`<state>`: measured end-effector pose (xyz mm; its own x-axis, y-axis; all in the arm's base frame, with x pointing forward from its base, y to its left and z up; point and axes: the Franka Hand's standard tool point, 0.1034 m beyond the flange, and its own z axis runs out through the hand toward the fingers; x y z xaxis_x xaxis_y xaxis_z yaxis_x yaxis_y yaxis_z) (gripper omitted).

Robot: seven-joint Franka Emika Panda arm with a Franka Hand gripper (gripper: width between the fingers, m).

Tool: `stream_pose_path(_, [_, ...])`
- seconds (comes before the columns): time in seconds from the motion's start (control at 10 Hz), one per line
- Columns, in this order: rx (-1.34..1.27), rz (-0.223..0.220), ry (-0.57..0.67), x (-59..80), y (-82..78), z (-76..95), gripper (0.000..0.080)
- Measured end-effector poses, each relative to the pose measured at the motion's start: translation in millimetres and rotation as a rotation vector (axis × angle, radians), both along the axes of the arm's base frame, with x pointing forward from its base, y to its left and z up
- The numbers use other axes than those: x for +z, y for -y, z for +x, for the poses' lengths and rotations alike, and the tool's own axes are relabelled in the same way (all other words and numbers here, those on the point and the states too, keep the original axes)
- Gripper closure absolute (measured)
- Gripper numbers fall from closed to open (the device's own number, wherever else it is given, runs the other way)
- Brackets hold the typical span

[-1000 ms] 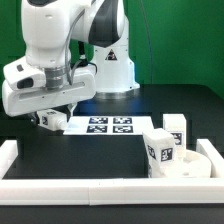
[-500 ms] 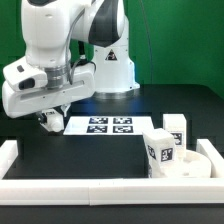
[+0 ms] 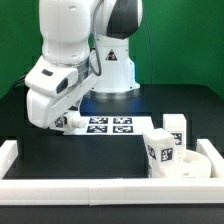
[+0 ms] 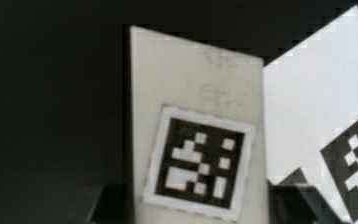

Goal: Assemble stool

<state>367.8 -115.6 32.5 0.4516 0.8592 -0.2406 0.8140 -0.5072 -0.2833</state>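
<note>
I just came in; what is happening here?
The Panda arm appears to grip one white leg with its end effector near the end of the marker board at the exterior view's left. The round seat lies at that view's right, with a second leg and a third leg standing close to it.

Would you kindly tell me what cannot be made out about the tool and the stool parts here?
- Tool: in the exterior view the arm's housing covers its fingers, so open or shut cannot be told.
- Leg: in the wrist view one end runs off the picture's edge, and whether it is gripped is unclear.
- Seat: in the exterior view it is partly hidden behind the upright leg.
</note>
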Motion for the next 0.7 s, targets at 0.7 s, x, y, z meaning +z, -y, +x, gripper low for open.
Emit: stream_pose_path(0.7, [0.574,0.199,0.049,19.5,-25.7,36.7,0.0476])
